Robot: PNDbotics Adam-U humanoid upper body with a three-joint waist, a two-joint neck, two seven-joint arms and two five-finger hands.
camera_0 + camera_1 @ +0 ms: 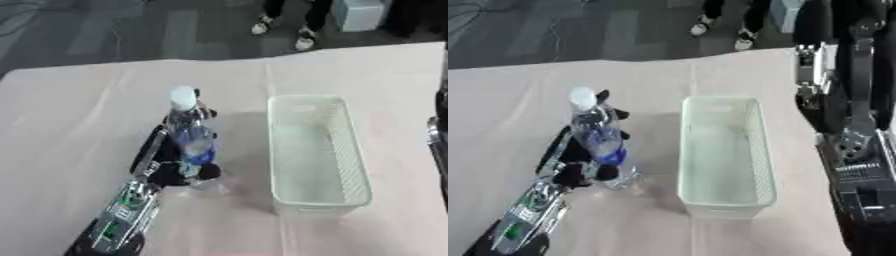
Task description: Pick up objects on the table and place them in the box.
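Observation:
A clear plastic water bottle (pixel 191 131) with a white cap and a blue label stands upright on the pale table, left of the box. My left hand (pixel 162 160) comes in from the lower left and its black fingers are curled round the bottle's lower half. The box (pixel 313 152) is a long white plastic basket with nothing in it, just right of the bottle. My right arm (pixel 852 140) runs down the right edge in the right eye view; its hand shows near the top.
The pale pink table cloth (pixel 79 115) covers the table, with bare room to the left and behind the bottle. Beyond the far edge lies dark floor, where a person's legs and shoes (pixel 302 37) stand.

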